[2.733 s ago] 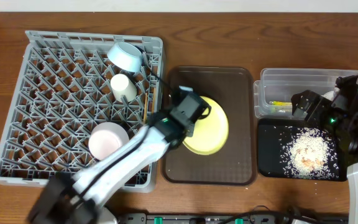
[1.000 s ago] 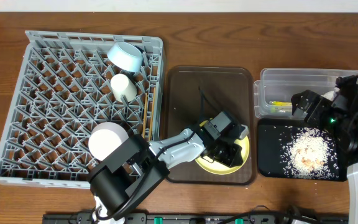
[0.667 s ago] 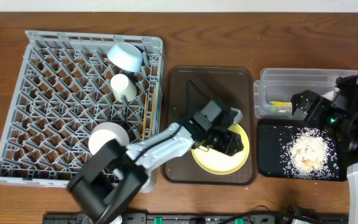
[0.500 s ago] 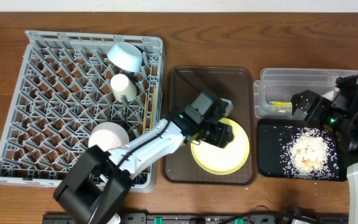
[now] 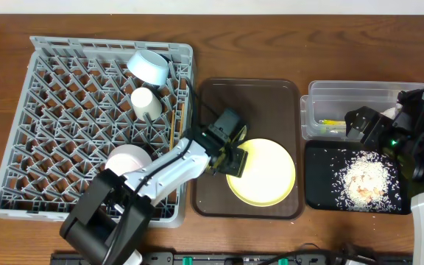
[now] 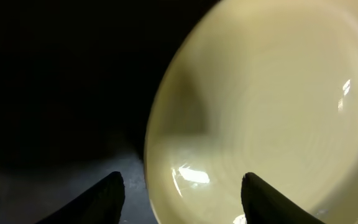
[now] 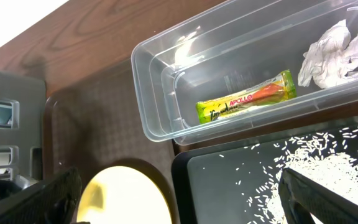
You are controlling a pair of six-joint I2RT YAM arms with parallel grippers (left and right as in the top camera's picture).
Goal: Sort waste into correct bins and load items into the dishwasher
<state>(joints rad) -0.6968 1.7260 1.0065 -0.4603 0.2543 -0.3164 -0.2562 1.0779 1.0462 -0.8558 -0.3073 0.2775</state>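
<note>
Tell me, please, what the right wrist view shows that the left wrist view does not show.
Only the right wrist view: the clear tub holding the sachet wrapper and the napkin, and the black tray with rice. Only the left wrist view: the left pincer, open, at the rim of the yellow plate. Both: that plate.

The dish rack point(image 5: 65, 110) lies left, the serving tray point(image 5: 263, 103) carrying the plate point(image 5: 267, 175) beside it. Rightmost, the tub point(image 5: 366, 87) holds sachet point(image 7: 246, 100) and napkin point(image 7: 333, 53); before it the shallow tray point(image 5: 319, 184) holds rice scraps point(image 5: 365, 177).
</note>
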